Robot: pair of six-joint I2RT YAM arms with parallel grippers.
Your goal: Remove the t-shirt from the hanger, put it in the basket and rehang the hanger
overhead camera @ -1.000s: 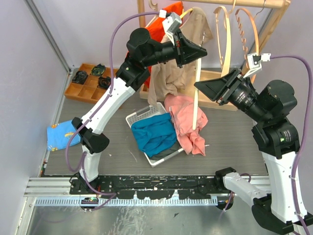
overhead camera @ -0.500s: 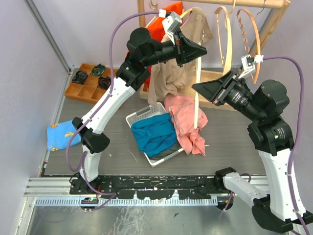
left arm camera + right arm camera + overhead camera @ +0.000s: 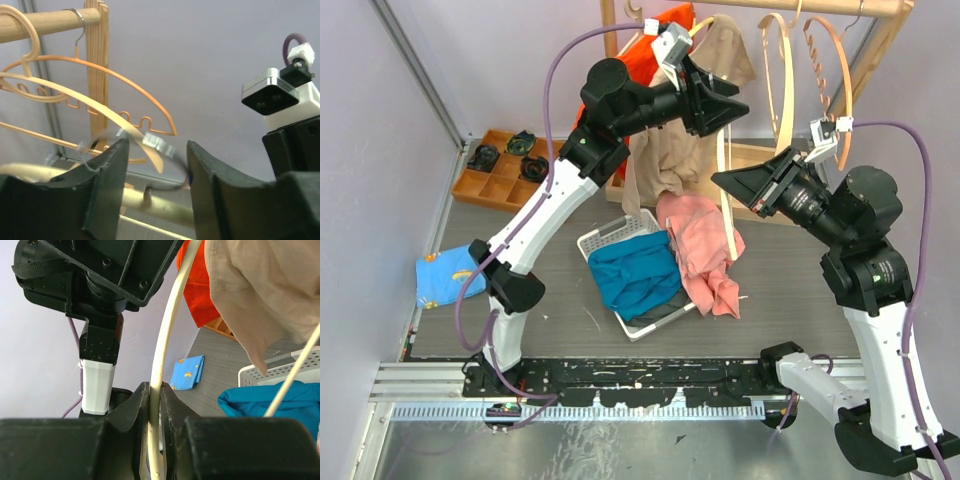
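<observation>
1. Surface (image 3: 770, 310): grey, with both arms bolted at its near edge.
2. Wooden rack (image 3: 840, 8): stands along the far edge. Bare hangers (image 3: 782, 80) hang from its rail toward the far right corner.
3. T-shirt (image 3: 665, 165): pink, lying over the right side of the white basket and onto the surface. An orange garment (image 3: 665, 40) hangs just behind a tan one on the rack. The shirt is already off the hanger.
4. White basket (image 3: 605, 235): at the centre of the surface, holding a blue garment (image 3: 635, 275). The pink t-shirt lies over its right side and onto the surface.
5. Wooden tray (image 3: 480, 185): in the far left corner, with dark items in its far compartments.
6. Light blue cloth (image 3: 445, 275): flat by the left edge.
7. Left gripper (image 3: 156, 165): raised at the tan garment's upper part by the rail, fingers apart. A pale bar crosses behind the gap, and no grasp is evident.
8. Right gripper (image 3: 155, 390): raised over the right half of the surface, fingers closed tight on the hanger's pale arm. The tan fabric hangs just to the right of that arm in the wrist view.
</observation>
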